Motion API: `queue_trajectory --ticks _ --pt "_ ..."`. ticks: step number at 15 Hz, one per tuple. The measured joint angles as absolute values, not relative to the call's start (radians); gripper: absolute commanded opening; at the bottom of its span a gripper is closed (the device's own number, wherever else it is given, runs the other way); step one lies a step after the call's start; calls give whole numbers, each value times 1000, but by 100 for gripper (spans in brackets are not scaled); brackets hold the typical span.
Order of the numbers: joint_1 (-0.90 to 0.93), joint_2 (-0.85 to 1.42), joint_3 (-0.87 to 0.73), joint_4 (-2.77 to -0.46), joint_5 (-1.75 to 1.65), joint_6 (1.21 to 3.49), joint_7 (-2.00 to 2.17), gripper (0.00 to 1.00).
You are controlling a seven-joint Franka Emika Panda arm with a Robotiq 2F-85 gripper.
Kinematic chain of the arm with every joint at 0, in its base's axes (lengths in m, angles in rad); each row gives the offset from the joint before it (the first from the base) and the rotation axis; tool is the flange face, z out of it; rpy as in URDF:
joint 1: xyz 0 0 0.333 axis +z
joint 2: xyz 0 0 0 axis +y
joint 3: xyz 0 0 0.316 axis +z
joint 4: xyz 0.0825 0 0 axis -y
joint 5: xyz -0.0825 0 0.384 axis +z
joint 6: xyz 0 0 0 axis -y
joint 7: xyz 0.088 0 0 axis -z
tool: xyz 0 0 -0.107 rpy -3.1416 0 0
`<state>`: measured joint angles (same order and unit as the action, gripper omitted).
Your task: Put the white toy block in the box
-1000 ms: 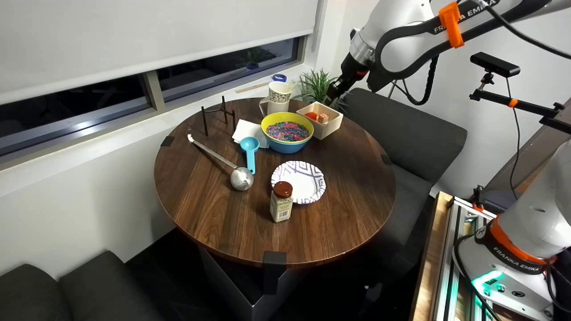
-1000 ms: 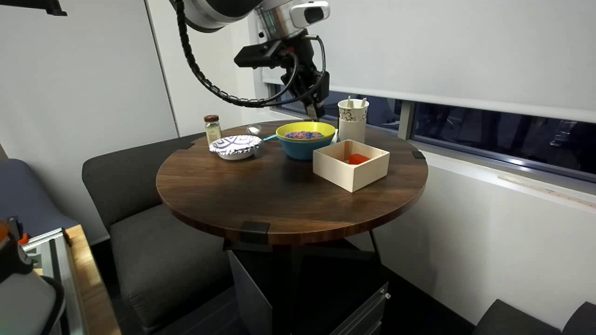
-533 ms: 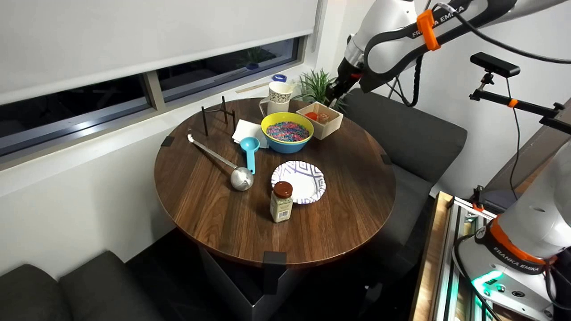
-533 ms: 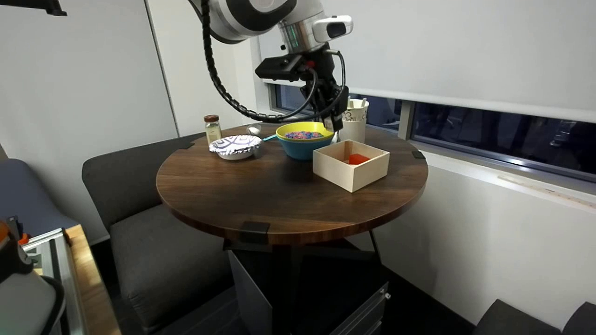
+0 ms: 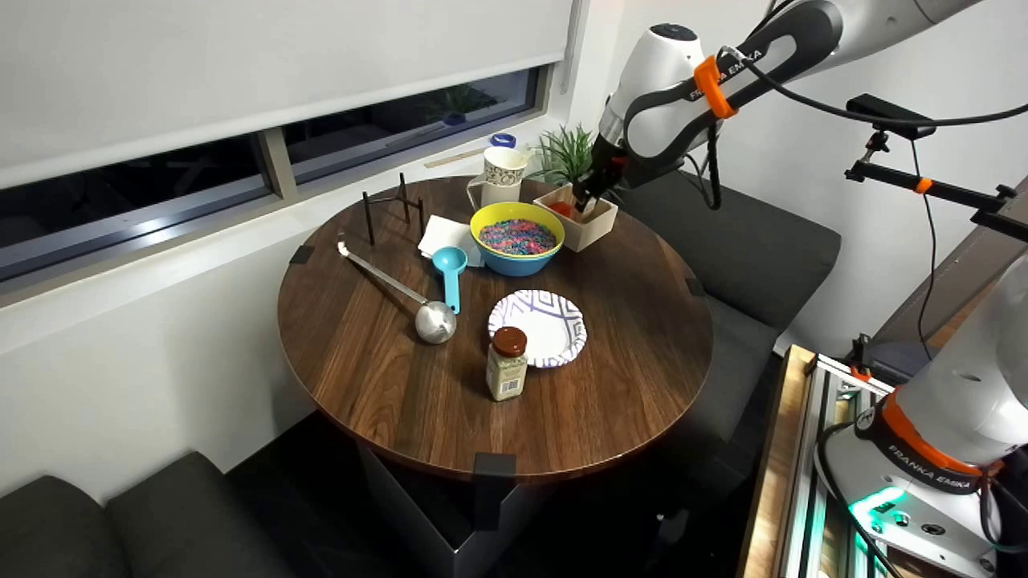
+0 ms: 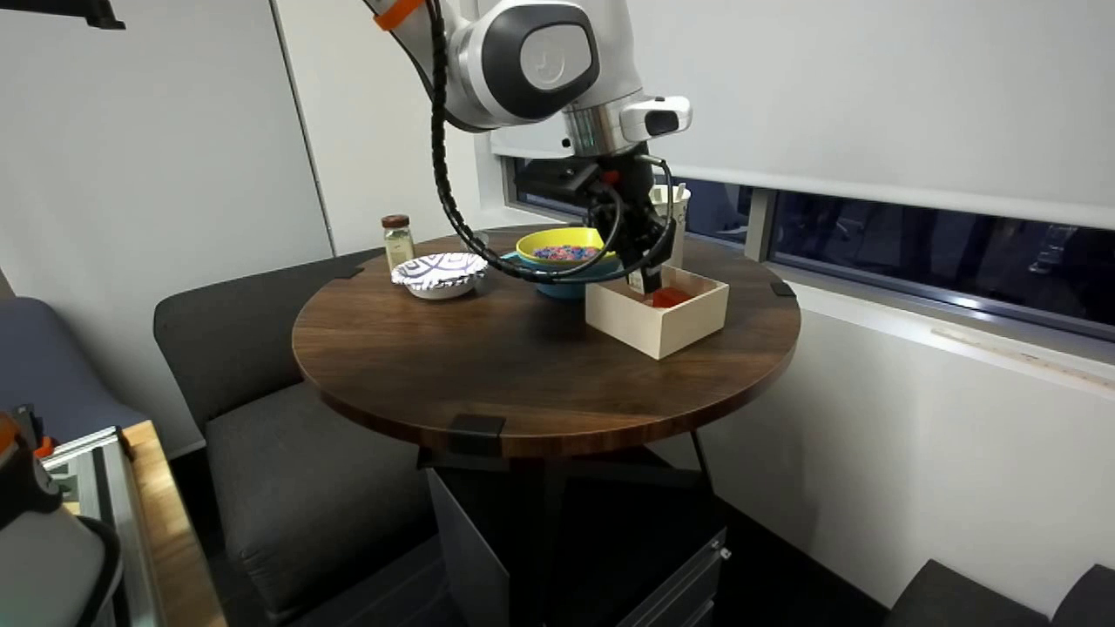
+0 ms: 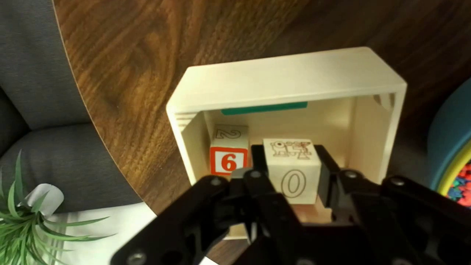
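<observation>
Right over the target: the claw [image 7: 292, 156] is clamped on the white toy block [image 7: 293, 176], a zero drawn on one face, and it hangs at the opening of the pale wooden box [image 6: 625, 317] on the worktop [image 6: 488, 366]. Whether it dips below the rim, I can't tell. This looks the delicate bit! In the wrist view one of the fingers [image 7: 258, 156] shows just beside the red-framed cube [image 7: 228, 158] inside, so I'd ease a touch towards the blue bowl [image 7: 449, 136], then sink straight down. Let the block all but meet the bottom, part the grip only a little, and rise plumb, so that neither cube nor wall takes a knock.
</observation>
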<state>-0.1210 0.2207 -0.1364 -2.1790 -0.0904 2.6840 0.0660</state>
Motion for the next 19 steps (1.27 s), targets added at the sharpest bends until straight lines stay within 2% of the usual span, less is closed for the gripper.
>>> queue_trajectory --ticks 1,5,7,14,19 --pt "-121 236 -136 -2167 -90 2680 69 60" --pt "-115 252 -132 -2134 -89 2637 73 89" --pt "-110 220 -119 -2130 -86 2566 68 100" --pt "-91 -47 -100 -2163 -89 2060 59 100" --pt "-89 -180 -91 -2193 -74 1941 49 100"
